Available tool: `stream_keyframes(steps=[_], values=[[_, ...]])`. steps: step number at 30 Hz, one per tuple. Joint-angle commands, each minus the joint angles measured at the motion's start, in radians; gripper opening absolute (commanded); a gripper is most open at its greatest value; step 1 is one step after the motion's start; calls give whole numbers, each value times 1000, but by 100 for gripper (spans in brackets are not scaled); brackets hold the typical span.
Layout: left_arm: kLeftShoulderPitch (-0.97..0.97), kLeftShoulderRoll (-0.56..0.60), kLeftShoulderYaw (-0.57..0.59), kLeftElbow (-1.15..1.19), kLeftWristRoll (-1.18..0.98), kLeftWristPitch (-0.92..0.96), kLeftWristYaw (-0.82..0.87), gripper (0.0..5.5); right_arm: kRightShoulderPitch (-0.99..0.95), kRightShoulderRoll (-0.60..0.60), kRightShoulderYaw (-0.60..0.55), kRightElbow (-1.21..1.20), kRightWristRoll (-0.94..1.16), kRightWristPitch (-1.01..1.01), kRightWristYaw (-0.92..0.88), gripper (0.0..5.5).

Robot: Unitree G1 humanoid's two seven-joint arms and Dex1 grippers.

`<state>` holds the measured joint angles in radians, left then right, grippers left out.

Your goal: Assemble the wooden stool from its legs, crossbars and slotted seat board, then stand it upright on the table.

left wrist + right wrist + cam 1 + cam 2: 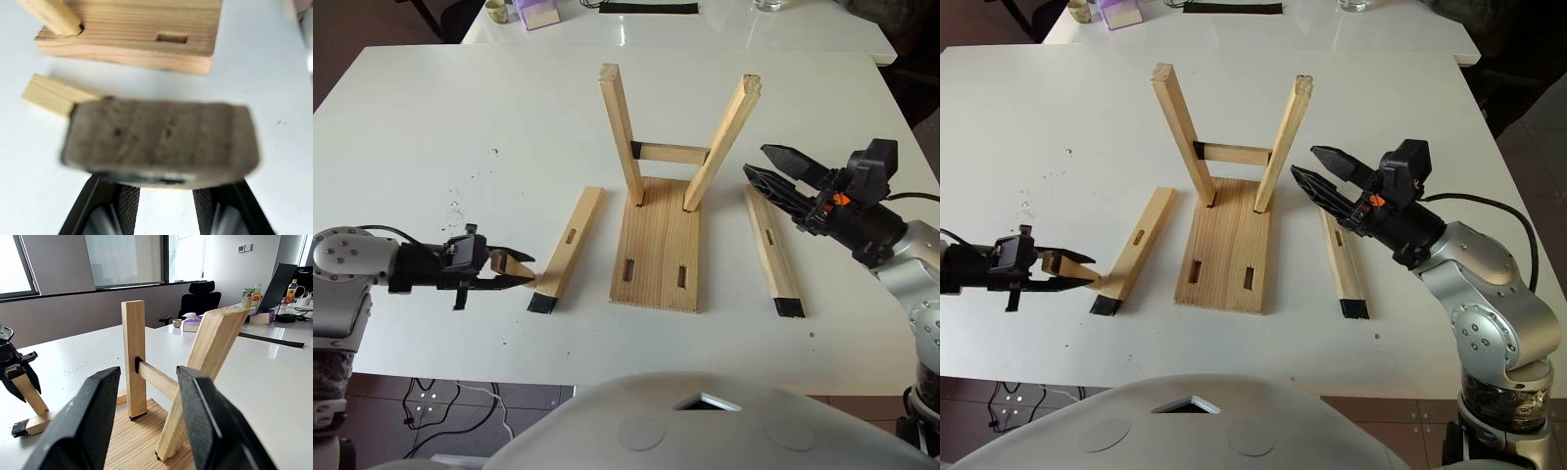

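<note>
**item 1, seat board** [656,245]: lies flat on the white bench [431,147], long side running away from the robot. two dark slots [630,269] sit open near its nearer edge.

**item 2, left upright leg** [624,135] and **right upright leg** [722,145]: both stand in the far end of the seat board. they lean apart toward their tops, the left one to the left and the right one to the right.

**item 3, crossbar** [672,153]: runs level between the two upright legs, above the seat board, with a dark joint where it meets the left one.

**item 4, left loose leg** [573,240]: lies flat just left of the seat board, not touching it. it has a slot partway along and a black tip at its nearer end.

**item 5, right loose leg** [771,257]: lies flat just right of the seat board, not touching it, also slotted and black-tipped at its nearer end.

**item 6, left tool** [524,271]: sits low, left of the seat board and just beside the black tip of the left loose leg. it is pinching a short wooden piece [504,262]. whether that piece touches the loose leg cannot be told.

**item 7, right tool** [757,160]: hangs right of the seat board, above the far end of the right loose leg. its fingers [83,426] are spread with nothing between them, pointing toward the two upright legs.
</note>
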<state>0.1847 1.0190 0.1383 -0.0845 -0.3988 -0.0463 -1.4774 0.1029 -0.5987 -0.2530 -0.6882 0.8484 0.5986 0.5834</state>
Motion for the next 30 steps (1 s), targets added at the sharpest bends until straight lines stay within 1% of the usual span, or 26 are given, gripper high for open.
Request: stream_keyframes(steps=[1,4,8,15,19,21,24,27,30], values=[[9,-19,-10,-94,-40,78,44,131,-12,-8,12,8,-18,-7,-2,211],[15,-15,-19,-94,-11,55,41,131,-9,-9,16,9,-23,-8,-1,211],[15,-17,1,-172,-102,166,51,131,-8,-12,18,13,-32,-7,3,211],[-3,-24,11,-218,-172,256,74,131,-5,-12,28,24,-56,-12,8,211],[-56,-27,13,-155,-125,214,85,131,-5,-15,28,28,-62,-14,15,211],[-139,-60,2,-109,-100,190,127,131,-11,-16,31,36,-70,-17,18,211],[-225,-133,-48,-70,-45,146,192,131,-20,-14,45,45,-86,-21,22,211],[-281,-168,-82,-52,-35,136,198,131,-28,-6,62,46,-102,-25,20,211],[-319,-165,-110,15,5,96,169,131,-19,5,73,40,-110,-32,15,211]])
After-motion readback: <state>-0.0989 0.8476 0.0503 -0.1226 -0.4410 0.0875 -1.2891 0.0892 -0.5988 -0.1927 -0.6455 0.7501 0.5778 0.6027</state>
